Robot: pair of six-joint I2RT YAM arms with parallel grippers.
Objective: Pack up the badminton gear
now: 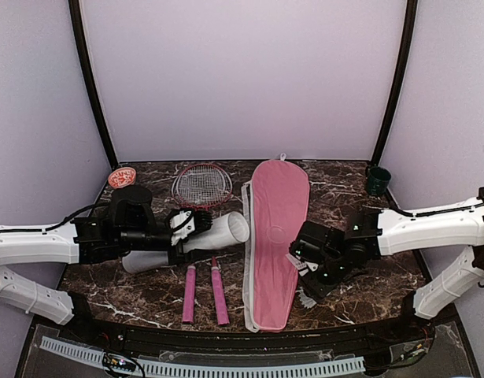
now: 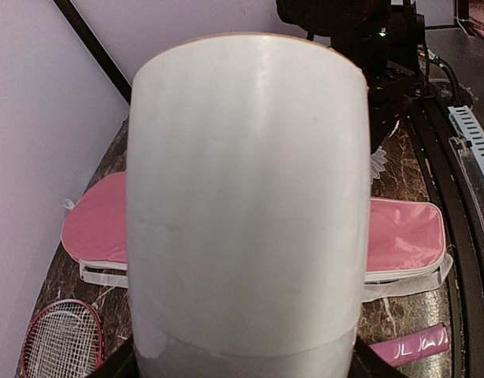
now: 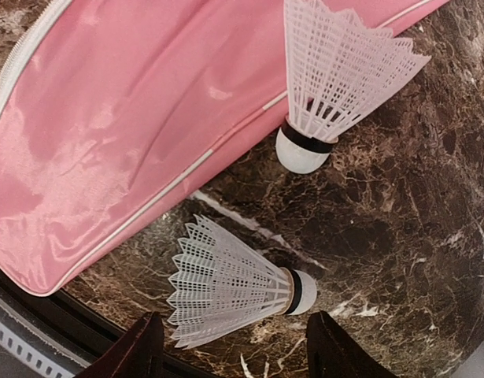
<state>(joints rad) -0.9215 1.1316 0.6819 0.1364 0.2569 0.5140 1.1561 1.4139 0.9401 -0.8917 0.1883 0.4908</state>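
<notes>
Holding one tube, the left gripper hovers; right gripper gapes above two shuttlecocks, beside one cover, two rackets.

A robot test booth is shown: a marble-patterned table is enclosed by plain lilac panels and black poles, a left arm and a right arm are mounted at its near edge, and a slotted cable duct is run there
</notes>
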